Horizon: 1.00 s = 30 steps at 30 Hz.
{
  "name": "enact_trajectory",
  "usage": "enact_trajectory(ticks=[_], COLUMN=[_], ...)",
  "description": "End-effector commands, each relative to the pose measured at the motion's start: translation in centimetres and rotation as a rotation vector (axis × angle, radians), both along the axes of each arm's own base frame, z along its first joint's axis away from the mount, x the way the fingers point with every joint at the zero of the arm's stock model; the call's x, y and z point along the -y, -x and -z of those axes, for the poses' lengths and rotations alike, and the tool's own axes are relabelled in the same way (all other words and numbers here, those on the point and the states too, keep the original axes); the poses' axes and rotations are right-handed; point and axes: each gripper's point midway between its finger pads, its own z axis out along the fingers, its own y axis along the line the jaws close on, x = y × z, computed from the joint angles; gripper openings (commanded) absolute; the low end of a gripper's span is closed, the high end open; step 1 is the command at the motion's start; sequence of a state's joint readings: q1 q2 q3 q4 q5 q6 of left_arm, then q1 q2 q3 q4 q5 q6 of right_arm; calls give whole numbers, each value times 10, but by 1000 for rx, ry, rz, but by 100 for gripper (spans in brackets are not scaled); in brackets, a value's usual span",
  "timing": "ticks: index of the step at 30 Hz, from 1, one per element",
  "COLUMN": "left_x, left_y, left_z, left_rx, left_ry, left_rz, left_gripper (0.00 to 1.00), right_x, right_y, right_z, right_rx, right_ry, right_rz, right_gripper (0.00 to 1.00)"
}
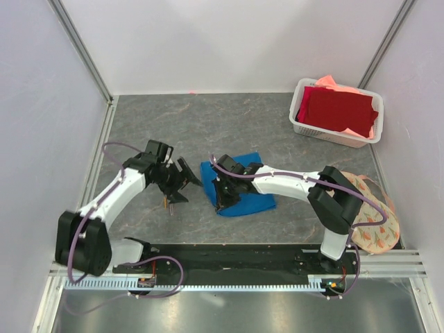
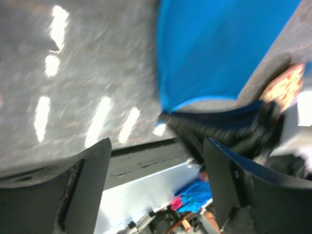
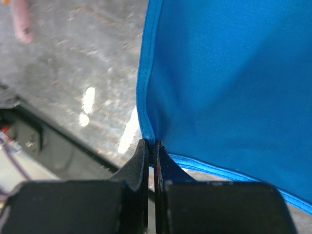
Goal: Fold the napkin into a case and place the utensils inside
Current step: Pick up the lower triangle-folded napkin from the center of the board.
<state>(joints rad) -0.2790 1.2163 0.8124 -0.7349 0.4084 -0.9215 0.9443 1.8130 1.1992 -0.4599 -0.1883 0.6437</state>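
Note:
The bright blue napkin (image 1: 243,186) lies folded in the middle of the table. My right gripper (image 1: 220,195) reaches in from the right and is shut on the napkin's near left corner. In the right wrist view the jaws (image 3: 151,145) pinch the hemmed corner of the napkin (image 3: 219,73), which is lifted slightly. My left gripper (image 1: 186,182) stands open just left of the napkin, nothing between its fingers (image 2: 92,175). The left wrist view is blurred and shows the napkin (image 2: 219,48) ahead. A thin orange-brown stick end (image 1: 165,202) and a pinkish one show below the left gripper; the rest of the utensils is hidden.
A white basket (image 1: 300,123) at the back right holds a dark red cloth (image 1: 340,107) and a salmon-pink cloth. A round floral mat (image 1: 378,222) lies at the right under the right arm. Walls close the left, back and right; a rail runs along the near edge.

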Motion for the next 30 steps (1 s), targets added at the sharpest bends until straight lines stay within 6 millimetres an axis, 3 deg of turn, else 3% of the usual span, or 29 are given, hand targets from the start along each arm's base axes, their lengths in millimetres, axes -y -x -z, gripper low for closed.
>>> enact_trajectory(ticks=[1,2,4,7,16,21,30], left_x=[17,18,10,0,10,8,16], left_y=[-44,-52,-60,-74,-109,-120,-138], left_z=[-2,-4,15,28,47,66,74], left_rx=[34,41,4,-7,-35,-76,-75], left_ry=[54,52,-25,-91,-95,-104,-78], left_rz=[41,45,32,3,51,51,52], left_gripper=[87,87,88,88,84,82,74], right_x=[-12,-16,-13,-13,-8,-2,8], right_y=[3,5,2,-1,-3,-9,-13], right_z=[-30,-34,-34,-39,-48,-56,-54], right_rx=[-31,-44,-55,-66,-78,-66,-83], right_ry=[-151,-184,-201,-235,-316,-340,-352], right_rz=[-6,-19,-9,-8,12,37,56], right_gripper=[0,0,0,0,0,0,0])
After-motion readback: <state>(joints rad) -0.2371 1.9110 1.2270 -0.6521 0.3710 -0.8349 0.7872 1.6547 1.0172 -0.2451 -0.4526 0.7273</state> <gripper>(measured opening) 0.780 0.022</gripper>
